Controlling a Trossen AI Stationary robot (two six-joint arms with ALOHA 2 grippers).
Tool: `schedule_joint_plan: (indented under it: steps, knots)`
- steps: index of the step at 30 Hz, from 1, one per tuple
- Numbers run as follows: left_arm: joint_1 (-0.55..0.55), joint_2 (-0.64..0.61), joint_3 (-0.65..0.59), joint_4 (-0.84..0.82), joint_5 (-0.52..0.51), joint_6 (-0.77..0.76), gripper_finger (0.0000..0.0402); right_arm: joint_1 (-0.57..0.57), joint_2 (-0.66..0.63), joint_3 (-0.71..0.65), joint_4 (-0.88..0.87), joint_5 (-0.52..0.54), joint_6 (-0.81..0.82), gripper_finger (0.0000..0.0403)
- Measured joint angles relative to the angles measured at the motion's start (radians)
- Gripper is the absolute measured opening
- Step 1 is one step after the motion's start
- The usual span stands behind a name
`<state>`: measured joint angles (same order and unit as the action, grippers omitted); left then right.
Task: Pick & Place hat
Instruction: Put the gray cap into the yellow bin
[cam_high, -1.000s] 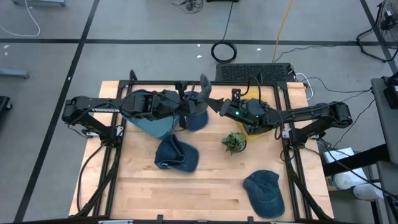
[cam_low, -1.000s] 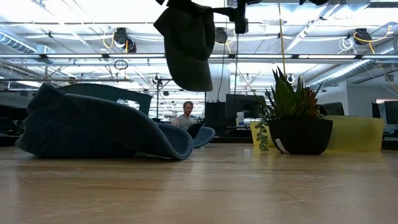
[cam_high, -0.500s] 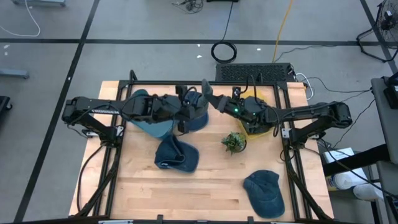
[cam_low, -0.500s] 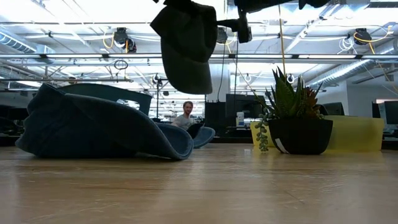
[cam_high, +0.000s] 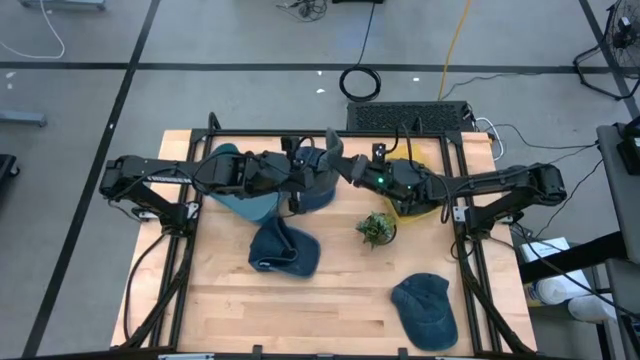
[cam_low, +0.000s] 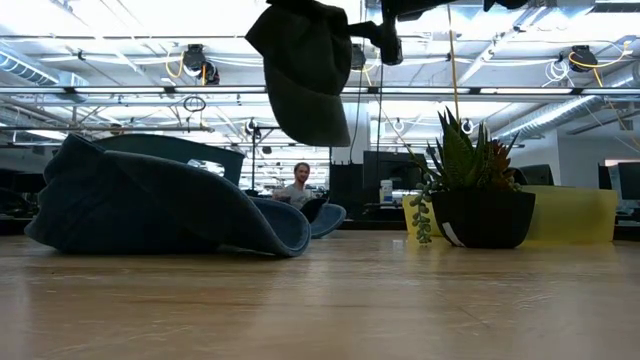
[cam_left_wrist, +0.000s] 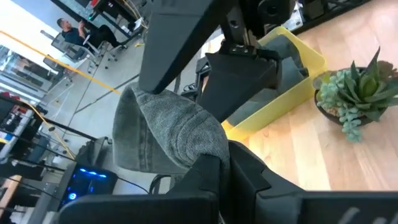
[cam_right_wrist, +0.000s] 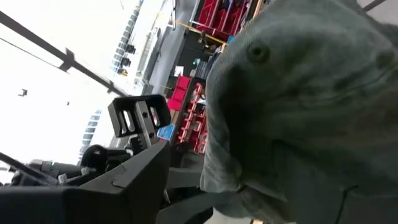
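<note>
Aloft, grey hat (cam_low: 300, 70) clamped between the closed fingers of the left gripper (cam_high: 305, 170), right gripper (cam_high: 345, 168) spread just beside its brim, possibly touching, 3 blue hats (cam_high: 283, 248) left lying below.

From overhead I can't see how my left claw (cam_high: 308, 168) pinches the hat (cam_high: 322, 165), because the cloth and both wrists crowd together there, and the right claw (cam_high: 343, 167) just beside it is mostly lost against the same dark heap. From table height the hat's (cam_low: 303, 70) top and both arms are cut off at the frame's upper edge. Through the right wrist camera the hat (cam_right_wrist: 305, 106) fills about the right half of the view, so I can't make out the table beyond.
</note>
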<state>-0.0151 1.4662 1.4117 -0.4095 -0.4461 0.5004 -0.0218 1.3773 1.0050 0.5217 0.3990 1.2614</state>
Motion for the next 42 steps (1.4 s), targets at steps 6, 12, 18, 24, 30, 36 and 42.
schedule_joint_plan:
  steps: [6, 12, 18, 24, 30, 36, 42]
  knots:
    - [0.0, 0.0, 0.0, 0.005, 0.0, -0.015, 0.001, 0.033, 0.01, 0.002, 0.008, 0.072, 0.021, 0.0267]
    - [-0.002, 0.0, 0.0, 0.027, 0.0, -0.016, 0.001, 0.043, 0.085, 0.081, 0.008, 0.074, -0.006, 0.0267]
    - [-0.013, -0.002, 0.0, 0.02, -0.009, -0.011, 0.001, 0.024, 0.104, 0.116, -0.004, 0.019, -0.052, 0.0267]
    - [-0.02, -0.001, 0.0, 0.015, -0.008, -0.008, 0.001, 0.018, 0.102, 0.117, -0.033, 0.017, -0.046, 0.0266]
    - [-0.02, 0.0, 0.0, 0.01, -0.008, -0.009, 0.001, 0.016, 0.103, 0.117, -0.04, 0.018, -0.043, 0.023]
    - [-0.02, 0.0, 0.0, -0.001, -0.008, -0.01, 0.001, 0.016, 0.103, 0.117, -0.024, 0.016, -0.043, 0.0161]
    - [-0.021, -0.002, 0.0, -0.005, -0.007, -0.012, 0.001, 0.016, 0.103, 0.117, -0.024, -0.007, -0.038, 0.0103]
